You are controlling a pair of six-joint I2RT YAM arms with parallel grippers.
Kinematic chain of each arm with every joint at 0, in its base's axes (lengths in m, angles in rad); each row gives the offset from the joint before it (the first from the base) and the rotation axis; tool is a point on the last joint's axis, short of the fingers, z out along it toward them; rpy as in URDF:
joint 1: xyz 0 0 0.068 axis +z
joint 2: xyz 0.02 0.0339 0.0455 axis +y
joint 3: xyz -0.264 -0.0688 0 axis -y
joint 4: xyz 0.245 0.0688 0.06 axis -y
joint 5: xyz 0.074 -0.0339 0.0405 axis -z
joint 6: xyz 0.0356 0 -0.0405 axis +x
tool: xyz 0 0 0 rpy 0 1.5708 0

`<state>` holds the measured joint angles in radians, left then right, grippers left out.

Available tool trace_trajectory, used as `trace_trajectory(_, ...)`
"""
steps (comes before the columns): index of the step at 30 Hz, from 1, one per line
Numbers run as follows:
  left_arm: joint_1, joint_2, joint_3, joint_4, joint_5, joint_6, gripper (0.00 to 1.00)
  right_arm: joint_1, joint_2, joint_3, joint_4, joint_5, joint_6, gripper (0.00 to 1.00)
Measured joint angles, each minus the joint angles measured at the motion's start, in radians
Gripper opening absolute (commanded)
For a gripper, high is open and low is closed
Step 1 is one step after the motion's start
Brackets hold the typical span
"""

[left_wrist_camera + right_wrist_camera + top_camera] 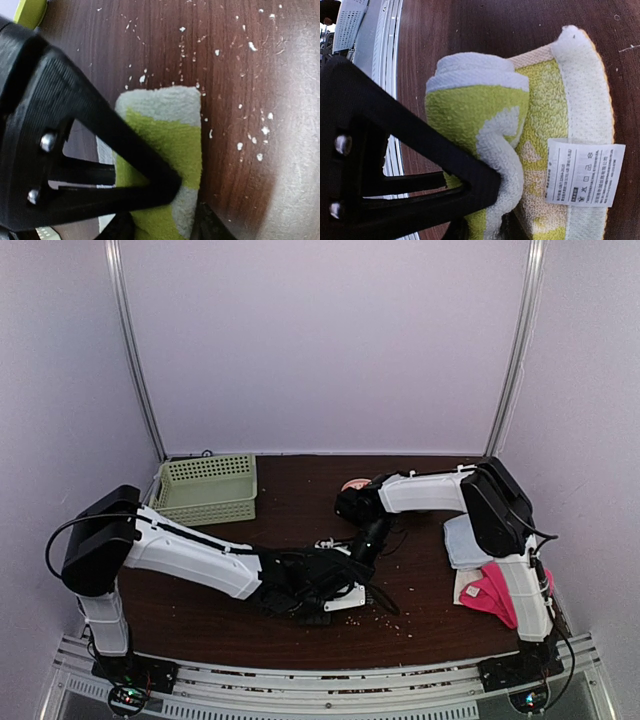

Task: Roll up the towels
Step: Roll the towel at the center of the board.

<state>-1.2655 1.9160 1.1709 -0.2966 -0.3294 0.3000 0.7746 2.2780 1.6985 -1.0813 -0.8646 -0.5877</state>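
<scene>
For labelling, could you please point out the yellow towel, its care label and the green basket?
yellow towel (465,110): right wrist, rolled part.
care label (582,172): right wrist, centre.
green basket (205,512): top external, near wall.

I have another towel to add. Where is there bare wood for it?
Bare wood at the back, between the green basket and the right arm, and in front, between the left hand and the pink towel. The centre is crowded: the right hand meets the left on the yellow towel.
</scene>
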Motion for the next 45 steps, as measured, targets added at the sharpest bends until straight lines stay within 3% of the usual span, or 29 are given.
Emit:
trace_trajectory(4,0.0,0.017,0.019,-0.004,-0.012,0.005,0.29,0.0,0.0,0.001,-0.004,0.0,-0.002,0.2)
trace_trajectory(9,0.0,0.021,0.029,-0.018,-0.011,0.0,0.19,0.0,-0.002,0.016,-0.035,0.006,-0.024,0.37)
trace_trajectory(16,0.0,0.03,0.06,-0.053,-0.001,-0.029,0.16,-0.032,-0.053,0.134,-0.134,0.104,-0.04,0.46)
trace_trajectory(23,0.022,0.08,0.167,-0.166,0.067,-0.107,0.16,-0.192,-0.332,0.259,-0.132,0.14,0.002,0.46)
trace_trajectory(28,0.095,0.151,0.309,-0.265,0.236,-0.162,0.16,-0.261,-0.567,0.284,-0.079,0.126,0.043,0.5)
trace_trajectory(31,0.147,0.183,0.362,-0.288,0.341,-0.189,0.16,-0.25,-0.676,0.275,-0.113,0.061,-0.034,0.54)
trace_trajectory(38,0.271,0.22,0.393,-0.307,0.649,-0.243,0.16,-0.114,-0.947,-0.05,-0.148,-0.008,-0.237,0.54)
trace_trajectory(41,0.332,0.249,0.399,-0.306,0.819,-0.257,0.16,0.0,-0.943,-0.177,-0.117,0.078,-0.25,0.49)
trace_trajectory(45,0.401,0.308,0.42,-0.315,1.029,-0.265,0.16,0.122,-0.887,-0.403,0.023,0.274,-0.238,0.51)
